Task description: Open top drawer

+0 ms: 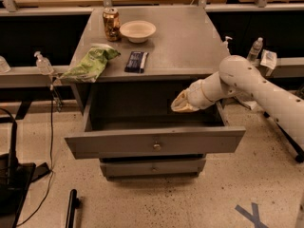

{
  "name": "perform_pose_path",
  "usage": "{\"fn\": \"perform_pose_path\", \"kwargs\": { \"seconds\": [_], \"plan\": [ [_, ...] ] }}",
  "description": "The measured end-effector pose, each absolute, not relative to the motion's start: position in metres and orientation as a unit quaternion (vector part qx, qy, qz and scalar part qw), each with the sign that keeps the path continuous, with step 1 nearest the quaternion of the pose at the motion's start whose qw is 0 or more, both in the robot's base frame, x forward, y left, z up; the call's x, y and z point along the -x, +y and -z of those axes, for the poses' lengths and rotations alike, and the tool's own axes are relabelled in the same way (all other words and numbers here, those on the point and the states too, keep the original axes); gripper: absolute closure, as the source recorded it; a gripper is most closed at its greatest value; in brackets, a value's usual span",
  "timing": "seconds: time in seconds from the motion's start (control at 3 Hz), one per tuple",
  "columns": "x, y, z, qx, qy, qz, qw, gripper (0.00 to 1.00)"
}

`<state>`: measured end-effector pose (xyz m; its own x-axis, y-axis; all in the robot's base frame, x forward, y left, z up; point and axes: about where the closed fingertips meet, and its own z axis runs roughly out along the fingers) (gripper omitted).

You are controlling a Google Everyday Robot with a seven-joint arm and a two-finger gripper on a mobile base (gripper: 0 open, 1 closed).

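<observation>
We are finding the top drawer point(154, 141) pulled well out below the surface point(180, 42). Our hand point(179, 104) is hovering over its right rear, grip unclear; we are moving left over it, avoiding the walls.

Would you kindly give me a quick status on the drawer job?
Pincer over the top drawer's right side, above the cavity. Top drawer pulled well out. Nothing blocking it.
</observation>
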<state>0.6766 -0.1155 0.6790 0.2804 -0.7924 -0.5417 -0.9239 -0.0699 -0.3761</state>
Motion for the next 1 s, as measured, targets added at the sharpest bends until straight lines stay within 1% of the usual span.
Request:
{"fn": "perform_pose_path", "kwargs": {
  "seconds": [0.33,1.0],
  "plan": [
    [-0.686,-0.102,-0.661,0.724,0.6,-0.104,0.325,1.0],
    [-0.667,-0.098,-0.649,0.727,0.604,-0.111,0.306,1.0]
  ]
}}
